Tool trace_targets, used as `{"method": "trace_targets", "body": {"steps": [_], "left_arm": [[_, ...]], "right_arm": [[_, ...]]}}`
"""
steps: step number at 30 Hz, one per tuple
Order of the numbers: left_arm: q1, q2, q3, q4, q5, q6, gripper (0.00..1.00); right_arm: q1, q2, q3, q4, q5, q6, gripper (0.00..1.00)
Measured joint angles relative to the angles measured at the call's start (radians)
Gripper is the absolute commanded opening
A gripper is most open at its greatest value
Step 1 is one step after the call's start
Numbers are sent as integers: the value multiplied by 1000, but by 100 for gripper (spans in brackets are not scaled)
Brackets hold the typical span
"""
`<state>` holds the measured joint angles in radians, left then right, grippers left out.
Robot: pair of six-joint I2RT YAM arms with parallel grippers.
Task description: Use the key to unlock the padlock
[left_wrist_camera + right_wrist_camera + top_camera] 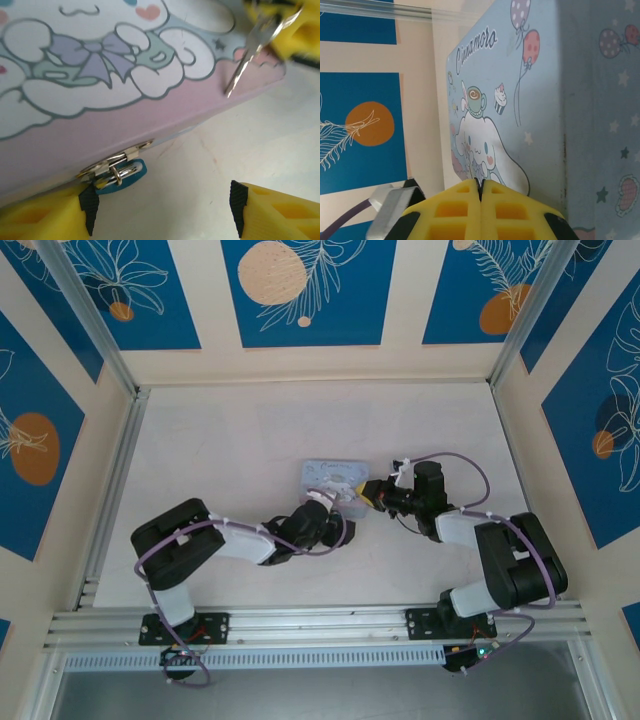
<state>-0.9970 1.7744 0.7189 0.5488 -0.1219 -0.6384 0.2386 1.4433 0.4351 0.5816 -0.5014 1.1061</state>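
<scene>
Left wrist view: padlock (119,172) hangs on tin (150,125) latch, left gripper (160,215) spread wide, empty. Right gripper (481,197) pinches key (247,57), well apart from lock. Risk: thin key twists, misses keyhole; unbraced tin slides.

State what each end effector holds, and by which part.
The right end effector pinches the key by its head, with the blade sticking out free. The left end effector is open and holds nothing.

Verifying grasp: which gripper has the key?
The right gripper, shut on the key; the left gripper is open, near the padlock.
</scene>
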Motion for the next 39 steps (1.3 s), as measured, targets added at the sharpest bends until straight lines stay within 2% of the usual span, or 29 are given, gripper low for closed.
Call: {"method": "trace_targets", "body": {"steps": [11,23,30,39], "left_arm": [[38,34,-2,93,35,-71,70],[37,63,20,49,-21,-56,70],[38,106,81,41,6,-41,68],[40,111,50,166,63,-155,67]], "right_arm": [[-5,38,0,56,-9,6,0],[-7,47,0,70,-20,16,0],[-8,53,1,80,-21,19,0],[-12,65,7,87,-27,19,0]]}}
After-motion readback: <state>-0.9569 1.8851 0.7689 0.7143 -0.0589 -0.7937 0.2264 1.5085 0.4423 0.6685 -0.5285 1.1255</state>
